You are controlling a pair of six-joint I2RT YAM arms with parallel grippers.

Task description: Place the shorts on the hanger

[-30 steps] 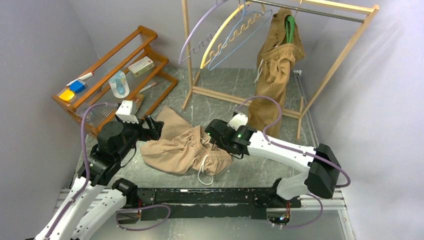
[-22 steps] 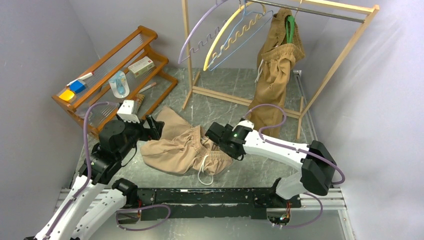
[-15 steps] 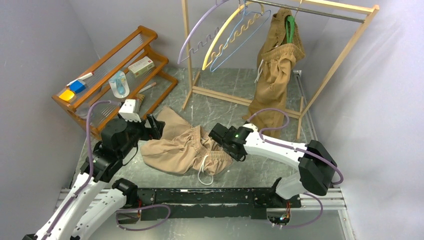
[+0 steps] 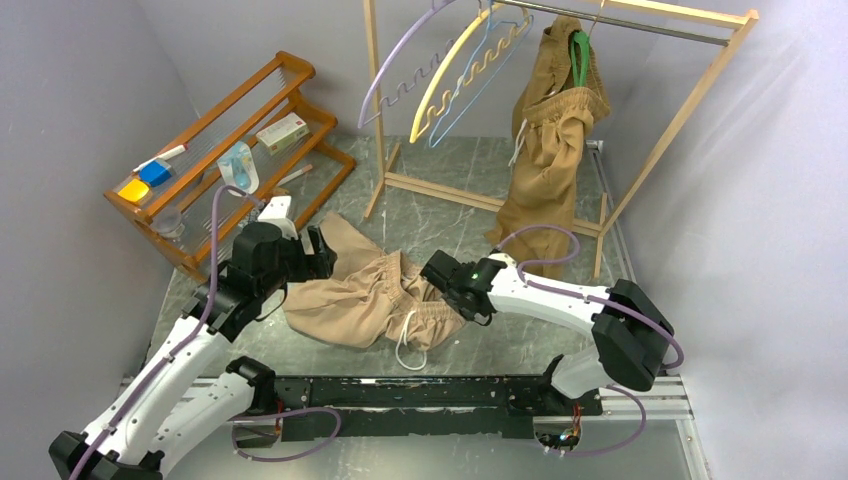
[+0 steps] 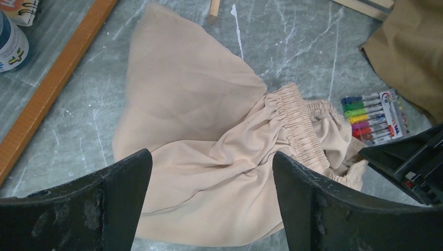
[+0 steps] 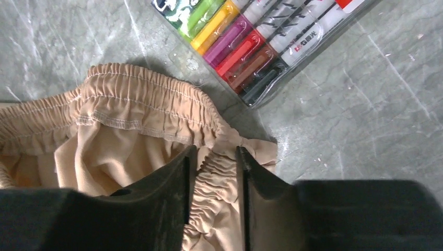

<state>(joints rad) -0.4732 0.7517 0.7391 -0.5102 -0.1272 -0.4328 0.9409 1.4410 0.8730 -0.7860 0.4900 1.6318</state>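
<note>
The light tan shorts (image 4: 350,300) lie crumpled on the grey table, with the white drawstring (image 4: 408,345) looped at their near edge. My right gripper (image 4: 438,275) sits at their right end; in the right wrist view (image 6: 216,154) its jaws are closing on the gathered waistband (image 6: 130,104). My left gripper (image 4: 318,252) hovers over the left leg, and in the left wrist view (image 5: 210,157) it is wide open and empty above the fabric (image 5: 198,120). The light-blue hanger (image 4: 480,75) hangs on the rail at the back.
A lilac hanger (image 4: 395,60) and a yellow hanger (image 4: 445,75) hang beside the blue one on the wooden rack (image 4: 690,100). Darker brown shorts (image 4: 545,150) hang on a green hanger. A marker pack (image 6: 261,36) lies by the waistband. A wooden shelf (image 4: 230,140) stands at left.
My left arm has lowered its gripper over the shorts' left leg. My right gripper has settled lower on the waistband. The hangers have swayed slightly.
</note>
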